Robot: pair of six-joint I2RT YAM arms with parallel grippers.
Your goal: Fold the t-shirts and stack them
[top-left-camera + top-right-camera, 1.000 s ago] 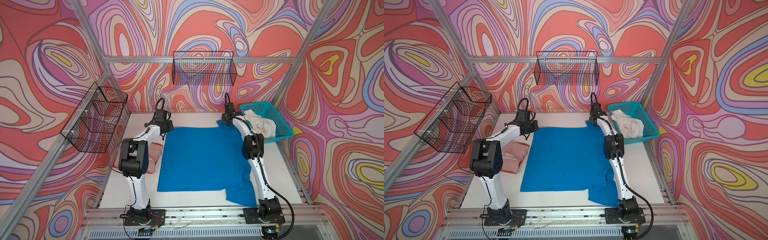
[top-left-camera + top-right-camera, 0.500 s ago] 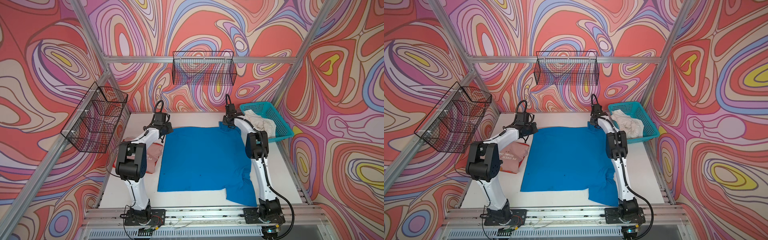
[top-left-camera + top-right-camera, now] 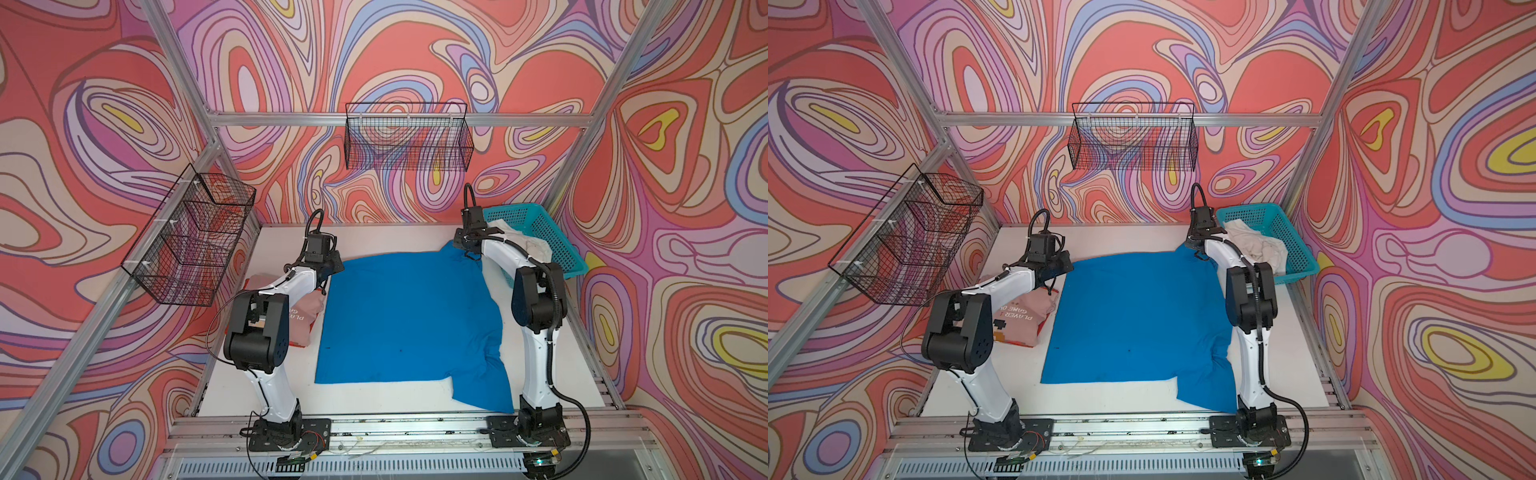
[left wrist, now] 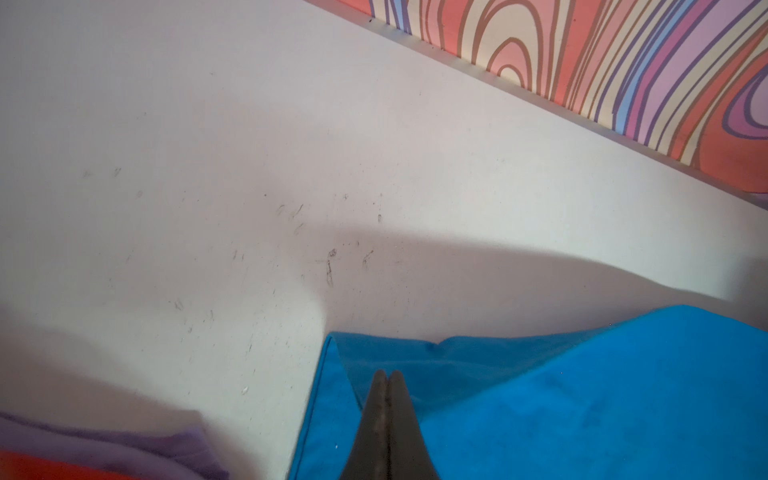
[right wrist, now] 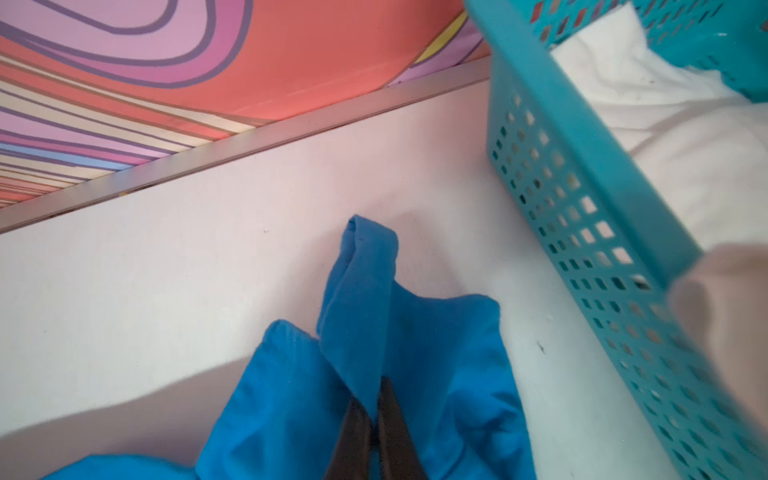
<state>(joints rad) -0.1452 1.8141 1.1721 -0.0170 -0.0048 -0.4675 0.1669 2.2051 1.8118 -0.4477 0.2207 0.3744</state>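
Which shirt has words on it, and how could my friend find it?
Start at the white table and find the big blue t-shirt spread across its middle. Just left of it in both top views, partly under a robot arm, lies the folded pink t-shirt. It alone is pale pink with white lettering.

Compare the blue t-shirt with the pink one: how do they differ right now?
The blue t-shirt lies spread open across the table; the pink t-shirt is folded compact at the left, partly hidden by the left arm. The blue is plain; the pink carries white lettering. The left gripper and right gripper pinch the blue's far corners; nothing holds the pink. Both are cloth shirts on the table.
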